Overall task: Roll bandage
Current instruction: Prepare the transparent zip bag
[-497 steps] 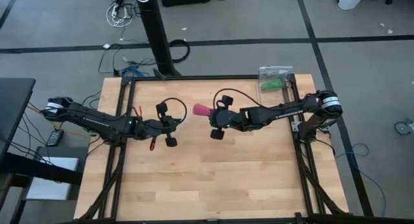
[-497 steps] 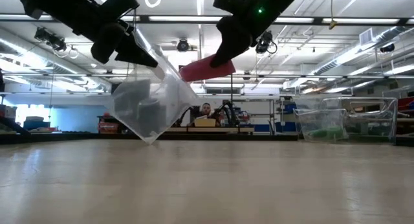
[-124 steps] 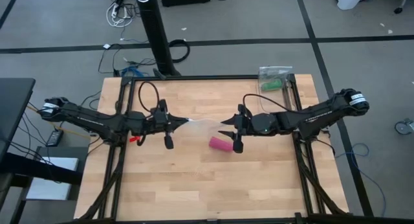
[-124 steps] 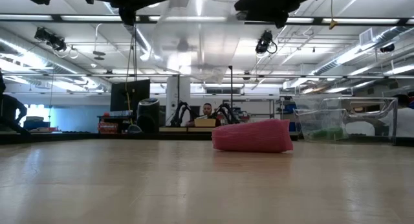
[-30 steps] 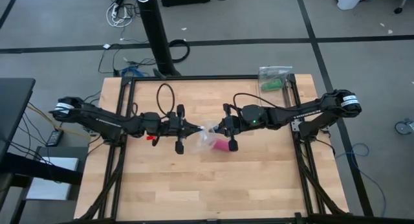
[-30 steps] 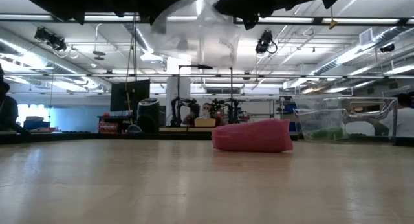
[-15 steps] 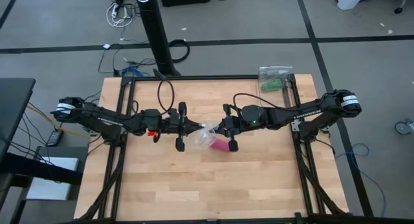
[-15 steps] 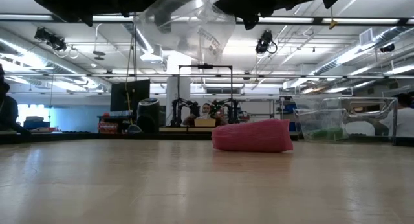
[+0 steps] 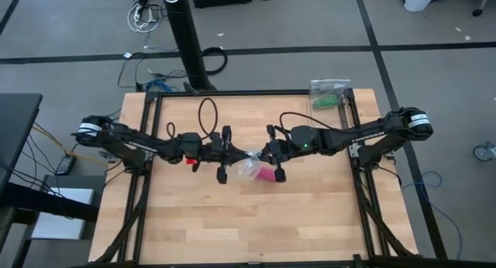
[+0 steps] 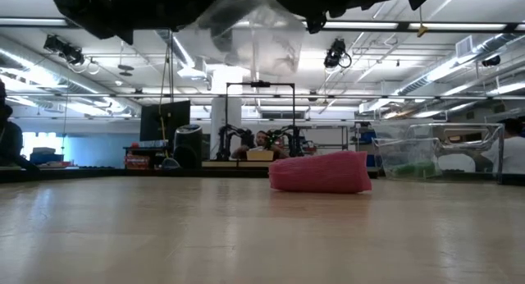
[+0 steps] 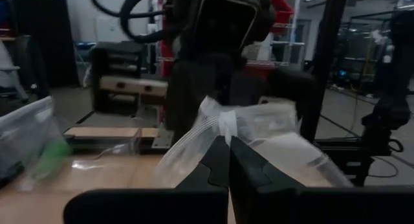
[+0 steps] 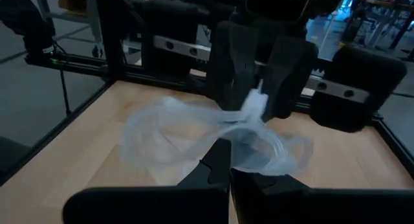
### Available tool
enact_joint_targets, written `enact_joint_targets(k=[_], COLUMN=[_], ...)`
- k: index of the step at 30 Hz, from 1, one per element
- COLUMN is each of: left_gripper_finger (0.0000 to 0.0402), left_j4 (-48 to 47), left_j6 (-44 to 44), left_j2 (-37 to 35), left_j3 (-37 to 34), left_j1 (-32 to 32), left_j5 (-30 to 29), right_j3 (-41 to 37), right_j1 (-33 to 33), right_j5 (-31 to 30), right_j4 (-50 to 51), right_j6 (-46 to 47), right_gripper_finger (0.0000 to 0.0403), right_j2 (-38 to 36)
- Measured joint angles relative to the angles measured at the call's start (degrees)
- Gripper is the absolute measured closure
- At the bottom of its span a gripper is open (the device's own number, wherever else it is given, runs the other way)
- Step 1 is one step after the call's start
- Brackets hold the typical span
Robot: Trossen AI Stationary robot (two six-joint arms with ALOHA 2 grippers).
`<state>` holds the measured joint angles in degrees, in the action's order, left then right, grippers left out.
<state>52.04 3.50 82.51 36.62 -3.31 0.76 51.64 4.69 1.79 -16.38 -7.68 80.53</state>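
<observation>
The magenta-pink bandage [image 9: 266,176] lies on the table as a short roll, resting on its side [image 10: 318,171]. No gripper touches it. Above it hangs a clear crinkly plastic bag [image 9: 249,166], which also shows in the low view [image 10: 254,28]. My left gripper [image 9: 238,156] and my right gripper [image 9: 260,156] face each other over the table's middle. Both are shut on the bag, a short way apart. My left gripper pinches the bag's bunched rim strip [image 11: 222,125] between its two fingers. It comes level from the table's left. The bag is lifted clear of the table and hangs slack and crumpled. My right gripper pinches another edge of the bag [image 12: 228,136] between its two fingers. It comes level from the table's right. The bag sags in loose folds [image 12: 169,130] between the two grippers, clear of the table.
A second clear bag holding a green roll [image 9: 328,96] lies at the table's far right corner and also shows in the low view [image 10: 408,157]. A small red piece [image 9: 188,161] sits by the left arm. Bare wood lies toward the near edge.
My left gripper has gone toward the table's right, closer to my right gripper, and has stayed shut. The bag between them has slackened and bunched up more. The bandage has gone from my right gripper to the table.
</observation>
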Motion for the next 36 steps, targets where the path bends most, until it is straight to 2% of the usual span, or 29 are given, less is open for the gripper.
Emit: enact_joint_targets(k=[9,15,18,26,31,36], left_gripper_finger=[0.0400,0.0400,0.0400,0.0400,0.0400,0.0400], left_j4=[-0.88,-6.61,-13.21,-28.67,-34.55,-36.14], left_j6=[-0.25,-2.51,-4.23,-10.39,-14.25,-17.68], left_j2=[3.05,-0.29,-3.17,-8.98,-9.09,-9.02], left_j3=[3.39,3.35,3.35,3.33,3.29,3.28], left_j1=[0.00,0.02,0.00,-0.16,-0.22,-0.55], left_j5=[2.40,2.34,1.58,-6.27,-13.22,-19.82], right_j3=[0.00,0.00,0.00,0.00,0.00,0.00], right_j1=[0.00,0.07,0.11,0.20,0.20,0.20], right_j5=[-0.04,-1.84,-2.88,-8.55,-9.28,-11.48], right_j4=[1.14,4.54,7.38,15.22,17.24,17.51], right_j6=[-0.04,2.69,5.24,7.68,8.07,7.74], right_gripper_finger=[0.0401,0.0389,0.0374,0.0319,0.0289,0.0264], right_j2=[0.00,0.00,0.00,0.00,0.00,0.00])
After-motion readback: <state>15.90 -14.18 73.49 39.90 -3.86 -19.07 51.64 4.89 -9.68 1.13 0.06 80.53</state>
